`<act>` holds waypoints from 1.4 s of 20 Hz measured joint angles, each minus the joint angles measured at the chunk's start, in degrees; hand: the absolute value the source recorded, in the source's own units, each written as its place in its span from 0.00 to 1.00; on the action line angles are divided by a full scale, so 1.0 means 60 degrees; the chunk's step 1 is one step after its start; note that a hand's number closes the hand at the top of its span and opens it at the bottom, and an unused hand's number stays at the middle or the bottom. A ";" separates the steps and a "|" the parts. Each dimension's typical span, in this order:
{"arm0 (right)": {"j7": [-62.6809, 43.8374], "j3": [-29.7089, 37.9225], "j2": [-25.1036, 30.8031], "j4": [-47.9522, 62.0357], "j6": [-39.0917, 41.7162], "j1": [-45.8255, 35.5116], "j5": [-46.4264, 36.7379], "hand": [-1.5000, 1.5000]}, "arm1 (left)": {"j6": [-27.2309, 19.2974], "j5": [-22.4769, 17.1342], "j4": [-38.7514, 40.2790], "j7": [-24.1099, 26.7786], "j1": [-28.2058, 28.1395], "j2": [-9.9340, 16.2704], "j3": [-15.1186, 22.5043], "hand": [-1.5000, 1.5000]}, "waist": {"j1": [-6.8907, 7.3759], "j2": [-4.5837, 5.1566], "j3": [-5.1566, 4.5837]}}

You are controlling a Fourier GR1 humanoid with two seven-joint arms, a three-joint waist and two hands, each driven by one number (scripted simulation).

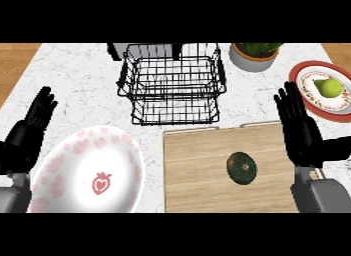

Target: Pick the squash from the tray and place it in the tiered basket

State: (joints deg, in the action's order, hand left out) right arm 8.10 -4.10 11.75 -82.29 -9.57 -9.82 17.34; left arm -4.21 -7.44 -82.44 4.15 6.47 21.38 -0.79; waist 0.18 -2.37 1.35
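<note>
Right hand (pixel 302 131): open, fingers straight, beside tray (pixel 200 185).
Left hand (pixel 30 131): open, resting at left.
Squash (pixel 241 168): on tray, apart from hand.
Handling: likely hard, smooth, rounded; grasp across its sides.
Basket (pixel 172 82): beyond tray.

Dark green squash (pixel 241 168), black wire basket (pixel 172 82)

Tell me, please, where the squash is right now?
In the head view the squash lies on the wooden tray, right of centre, below the tiered basket and just left of the right hand.
</note>
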 measured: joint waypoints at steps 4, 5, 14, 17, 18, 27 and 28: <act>0.0250 0.0256 0.0526 -0.0991 -0.0468 0.0158 -0.0597 1.00 | -0.0521 0.0363 0.0082 -0.0188 -0.0478 -0.0396 0.0212 0.50 | -0.0136 0.0204 -0.0146; 0.0390 0.0372 0.0746 -0.1267 -0.0601 0.0187 -0.0818 1.00 | -0.0664 0.0441 0.0216 -0.0242 -0.0671 -0.0536 0.0275 0.50 | -0.0182 0.0226 -0.0169; 0.0805 0.2393 -0.0160 -0.2419 -0.3628 0.2109 -0.1087 0.00 | -0.1498 0.0832 0.0165 -0.0324 -0.1489 -0.1189 0.0407 0.50 | -0.0489 0.0221 -0.0104; 0.0915 0.2224 -0.0316 -0.3590 -0.3408 0.3171 -0.1026 0.00 | -0.1721 0.1050 0.0014 -0.0421 -0.1505 -0.1382 0.0546 0.50 | -0.0404 0.0225 -0.0099; 0.0790 0.2060 -0.0277 -0.3986 -0.3323 0.3595 -0.1118 0.00 | -0.1759 0.1091 -0.0048 -0.0410 -0.1559 -0.1416 0.0563 0.50 | -0.0397 0.0220 -0.0101; -0.2125 0.0367 0.1964 -0.5903 -0.2254 0.6276 -0.3350 0.00 | -0.1726 0.1200 -0.0197 -0.0630 -0.1492 -0.1433 0.0608 0.50 | -0.0261 0.0320 -0.0174; -0.2537 0.0247 0.2255 -0.6112 -0.2193 0.6431 -0.3723 0.00 | -0.1701 0.1207 -0.0227 -0.0649 -0.1486 -0.1428 0.0621 0.50 | -0.0207 0.0336 -0.0184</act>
State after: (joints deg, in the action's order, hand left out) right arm -7.13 -2.62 25.28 -118.97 -22.72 28.77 -4.99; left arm -14.42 -0.20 -83.80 0.26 -2.44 12.81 2.93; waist -1.06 -0.35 0.25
